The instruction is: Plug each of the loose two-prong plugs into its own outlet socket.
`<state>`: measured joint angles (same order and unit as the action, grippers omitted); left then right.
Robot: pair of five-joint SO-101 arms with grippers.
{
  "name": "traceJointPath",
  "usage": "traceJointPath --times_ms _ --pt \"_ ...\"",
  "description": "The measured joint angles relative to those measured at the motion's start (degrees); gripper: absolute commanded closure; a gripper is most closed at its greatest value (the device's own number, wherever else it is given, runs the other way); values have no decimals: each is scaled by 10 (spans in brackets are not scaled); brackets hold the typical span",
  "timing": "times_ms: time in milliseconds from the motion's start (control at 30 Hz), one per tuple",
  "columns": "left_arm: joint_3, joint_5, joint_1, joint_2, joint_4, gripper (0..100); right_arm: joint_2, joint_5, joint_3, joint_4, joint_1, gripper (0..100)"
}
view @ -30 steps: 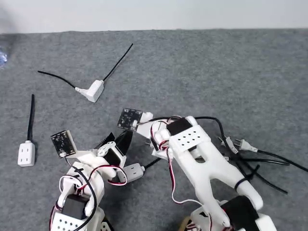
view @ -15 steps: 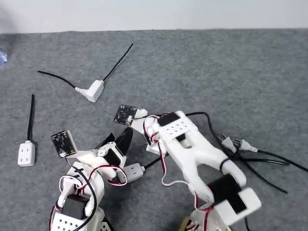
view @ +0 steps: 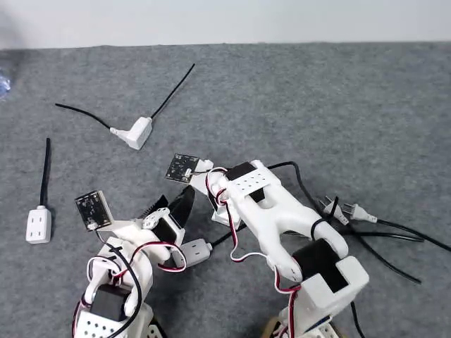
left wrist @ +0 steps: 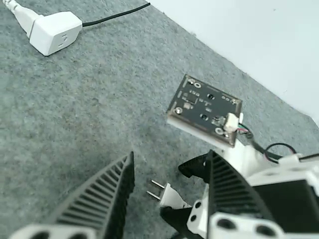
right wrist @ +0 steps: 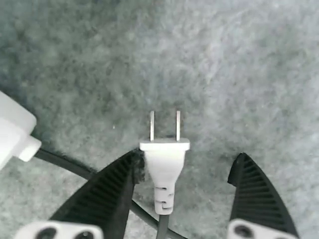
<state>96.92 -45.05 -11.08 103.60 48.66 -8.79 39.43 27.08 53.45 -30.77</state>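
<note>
A white two-prong plug lies on the grey carpet between the fingers of my right gripper, which is open; the plug sits close to one finger and well apart from the other. In the left wrist view the same plug lies just ahead of my open left gripper, with nothing between its fingers. From above, my left gripper stands beside the right arm, which hides the plug. Two more plugs lie at the right. White outlet sockets rest at the back left, far left and by the left arm.
Black cables trail over the carpet right of the right arm. The back-left socket's thin black cords run toward the wall. The right arm's camera board stands just beyond my left gripper. Bare carpet stretches across the back right.
The right arm has folded and swung left, its camera board shifting a little leftward and its elbow moving left and toward the back. The left arm has kept still.
</note>
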Motion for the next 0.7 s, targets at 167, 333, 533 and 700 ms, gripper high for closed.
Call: traceJointPath --times_ms 167,333,533,700 --pt "0 0 0 0 0 782 -10 0 -2 -22 3 835" --pt "0 0 0 0 0 782 -15 -1 -9 -25 1 878" --pt "0 0 0 0 0 782 -15 0 -10 -42 1 989" --pt "0 0 0 0 0 782 -9 9 -10 -33 -1 989"
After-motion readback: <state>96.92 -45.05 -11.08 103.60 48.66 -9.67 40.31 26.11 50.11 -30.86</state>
